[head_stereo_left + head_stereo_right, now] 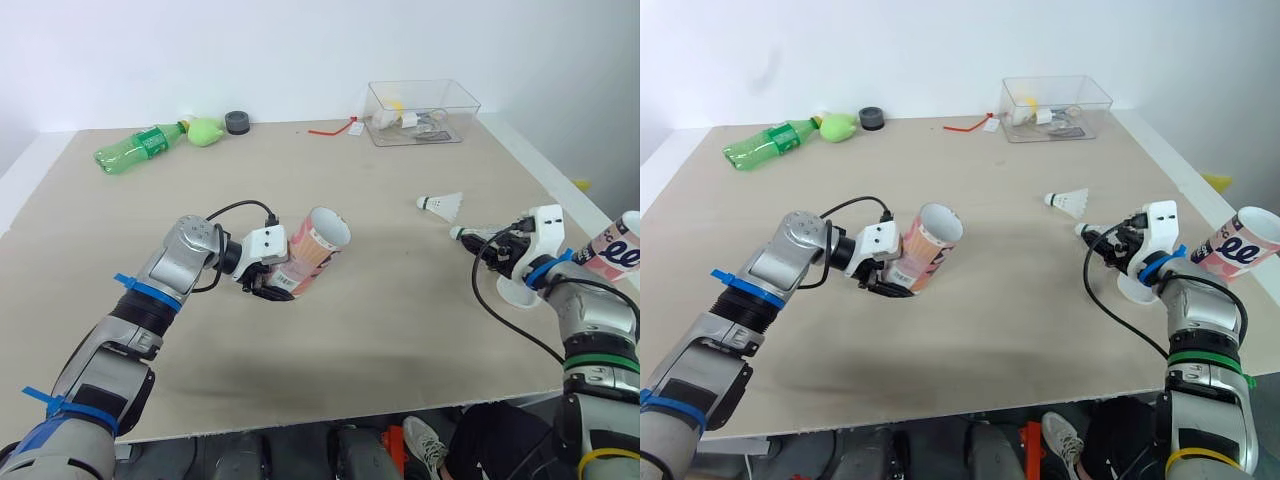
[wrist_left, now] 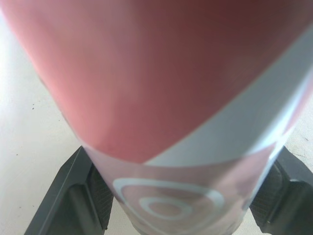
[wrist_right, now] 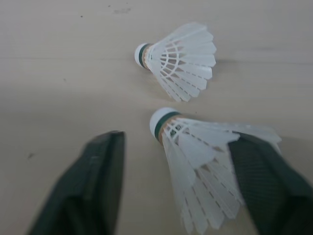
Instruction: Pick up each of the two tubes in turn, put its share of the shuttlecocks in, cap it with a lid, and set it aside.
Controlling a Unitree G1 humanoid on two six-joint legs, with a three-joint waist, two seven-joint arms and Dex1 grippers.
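White wall backed a pale beige surface (image 1: 380,320), with a clear box (image 1: 462,120) and a green bottle (image 1: 135,148) lying well back from the work. The left gripper (image 1: 272,290) had its fingers closed on the lower end of the pink tube (image 1: 315,250), which leaned with its open mouth up and toward the robot's right. The right gripper (image 1: 488,245) hovered low with its fingers spread around the near shuttlecock (image 3: 195,152), one pad brushing the feathers and the other apart from it. A second shuttlecock (image 1: 442,205) lay just beyond. The other tube (image 1: 618,248) sat at the right edge, partly cut off.

The shuttlecocks looked very light and fragile. The feather skirt would likely crush under a firm squeeze, so the cork end seemed the safer hold. The tube looked like stiff, smooth card that could slip if gripped loosely.

Whether the held tube had anything inside could not be seen, and no lid could be made out with certainty.
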